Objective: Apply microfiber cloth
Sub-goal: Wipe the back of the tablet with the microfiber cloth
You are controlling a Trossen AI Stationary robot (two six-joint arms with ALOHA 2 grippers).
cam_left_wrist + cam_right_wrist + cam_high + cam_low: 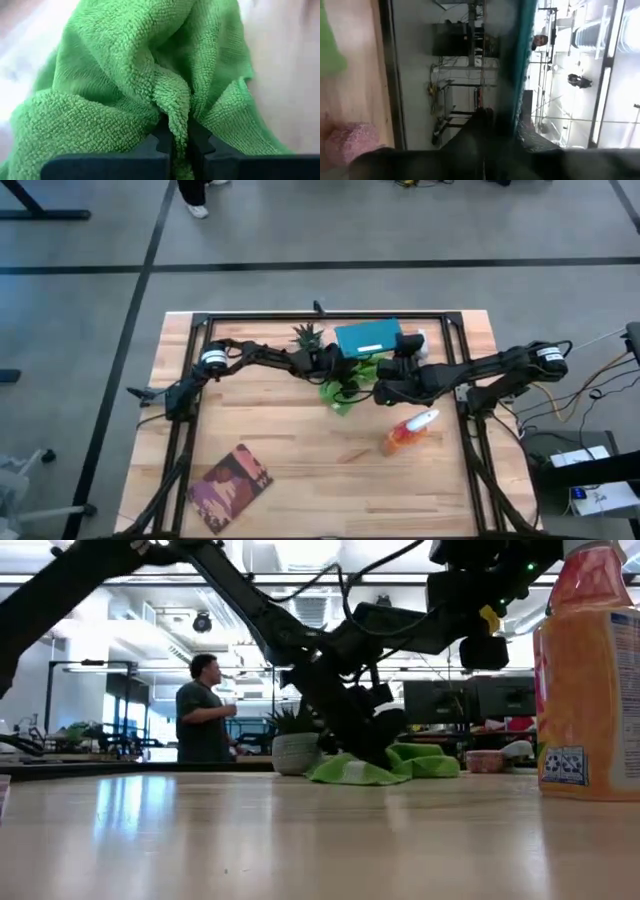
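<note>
Wooden worktop (300,440) carries your lime-green soft microfiber cloth (150,75). Left tool (179,142) pinches a fold, probably for dragging it. Right tool (392,370) grips the teal flat tablet (367,337), seemingly steadying it.

You have open table (300,450) across the lower centre of the high view. Obstacles crowd the upper centre: the potted plant (307,336), teal tablet (366,338) and green cloth (345,387). The spray bottle (408,432) blocks lower right; a patterned book (231,486) lies lower left.
</note>
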